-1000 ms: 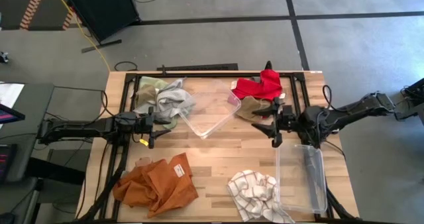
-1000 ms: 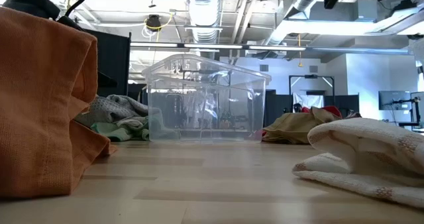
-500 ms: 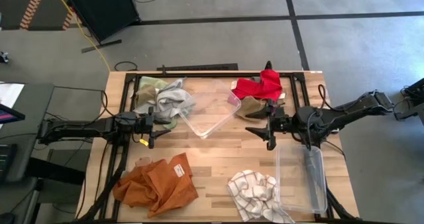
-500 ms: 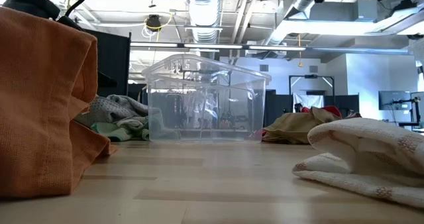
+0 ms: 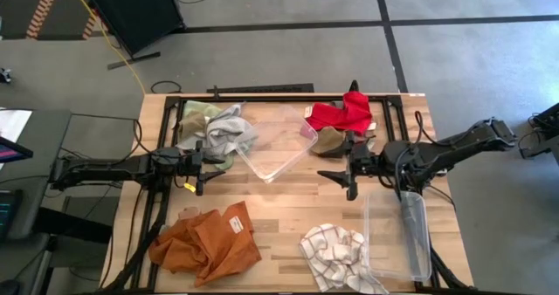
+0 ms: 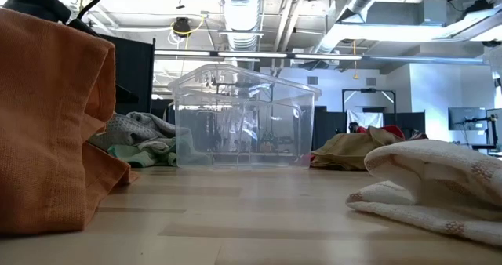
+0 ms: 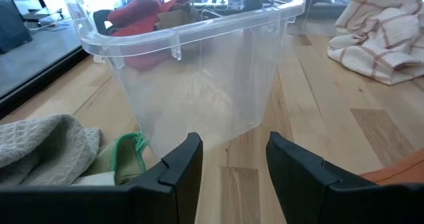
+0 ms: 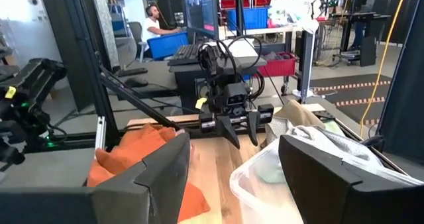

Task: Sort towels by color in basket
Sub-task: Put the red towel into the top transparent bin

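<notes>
A wooden desk seen from above, with two dark robot arms reaching in from either side. The left gripper hovers near the desk's left-centre, its fingers spread with nothing between them, pointing at a clear plastic bin that sits tilted in the middle of the desk. In the left wrist view the bin's wall fills most of the picture, and a red shape behind it shows only blurred through the plastic. The right gripper hangs above the desk just right of that bin, fingers also spread and holding nothing.

The towels lie scattered on the desk, none inside a bin. The grey towel and pale green towel are heaped together at the far left, the green largely covered by the grey. The red towel lies at the far right, with the tan-brown towel just beside it and partly hidden under the right arm. The rust-orange towel is crumpled at the near left. The white checked towel lies at the near edge, touching a second clear bin. In the low view the orange towel blocks the whole left side.
</notes>
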